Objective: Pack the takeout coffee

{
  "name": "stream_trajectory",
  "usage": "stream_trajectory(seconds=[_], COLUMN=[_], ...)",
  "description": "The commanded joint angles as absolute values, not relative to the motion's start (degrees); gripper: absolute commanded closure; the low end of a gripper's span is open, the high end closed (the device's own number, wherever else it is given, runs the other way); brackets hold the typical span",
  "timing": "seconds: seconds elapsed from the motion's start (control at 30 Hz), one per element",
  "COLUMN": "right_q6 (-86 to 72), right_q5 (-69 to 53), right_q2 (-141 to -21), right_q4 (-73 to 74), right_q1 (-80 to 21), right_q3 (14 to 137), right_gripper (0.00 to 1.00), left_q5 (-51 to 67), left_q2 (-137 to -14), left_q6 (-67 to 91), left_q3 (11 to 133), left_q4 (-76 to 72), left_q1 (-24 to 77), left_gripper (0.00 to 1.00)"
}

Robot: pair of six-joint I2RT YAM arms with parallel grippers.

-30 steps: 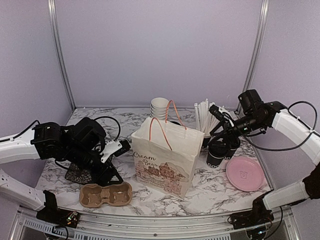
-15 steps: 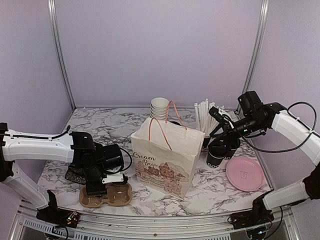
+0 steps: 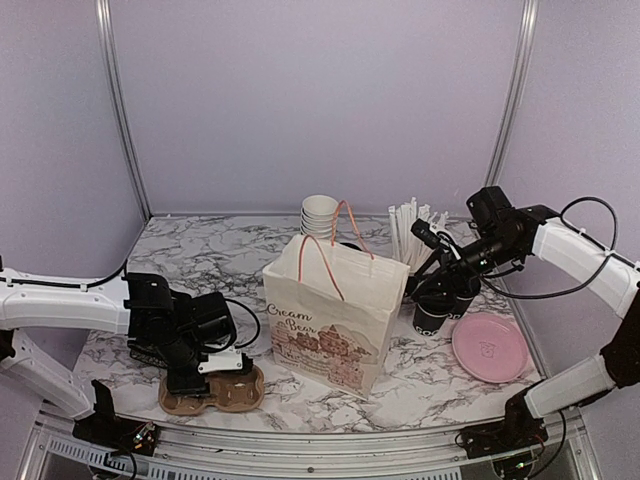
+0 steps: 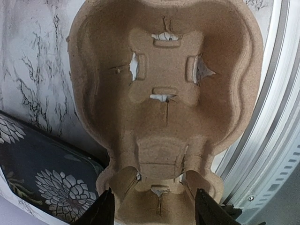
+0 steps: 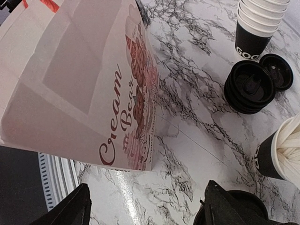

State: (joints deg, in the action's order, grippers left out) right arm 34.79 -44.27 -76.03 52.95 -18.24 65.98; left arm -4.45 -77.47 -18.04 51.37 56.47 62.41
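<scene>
Two takeout coffee cups (image 3: 432, 312), black with black lids, stand right of the paper bag (image 3: 335, 315). My right gripper (image 3: 440, 282) hovers just above them, open and empty. In the right wrist view its wide-open jaws (image 5: 150, 211) frame bare marble, and one cup lid (image 5: 236, 211) shows by the right finger, with the bag (image 5: 79, 84) at left. My left gripper (image 3: 205, 368) is low over the brown pulp cup carrier (image 3: 212, 390) at the front left. In the left wrist view the gripper (image 4: 154, 213) is open with its fingers straddling the near end of the carrier (image 4: 164, 93).
A stack of white-lined cups (image 3: 320, 213) and a black cup of white straws (image 3: 408, 240) stand behind the bag. A pink plate (image 3: 490, 348) lies at right. A black patterned item (image 3: 148, 348) lies beside the carrier. Loose lids (image 5: 248, 86) lie near the cup stack (image 5: 255, 28).
My left arm has swung down and forward, from raised above the table to low over the cup carrier. My right arm stayed almost still over the coffee cups.
</scene>
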Motion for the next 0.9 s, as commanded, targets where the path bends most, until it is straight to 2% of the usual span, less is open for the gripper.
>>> stream_trajectory(seconds=[0.0,0.4,0.7,0.87], right_q6=[35.6,35.6,36.0,36.1], right_q5=[-45.0,-45.2,-44.8,-44.6], right_q2=[-76.6,-77.8,-77.1,-77.1], right_q4=[52.1,52.2,51.7,51.4], right_q1=[-18.3,-18.3,-18.3,-18.3], right_q3=[68.0,68.4,67.2,66.8], right_gripper=[0.19,0.21,0.21,0.21], left_q5=[-2.2,-0.3,-0.3,-0.3], left_q2=[-76.6,-79.9,-82.1,-82.5], left_q6=[-20.2,-21.4,-21.9,-22.0], left_q3=[50.7,50.7,50.4,50.4], left_q4=[52.4,50.4,50.4,50.4], left_q1=[62.2,62.2,62.2,62.4], left_gripper=[0.43,0.54,0.56,0.64])
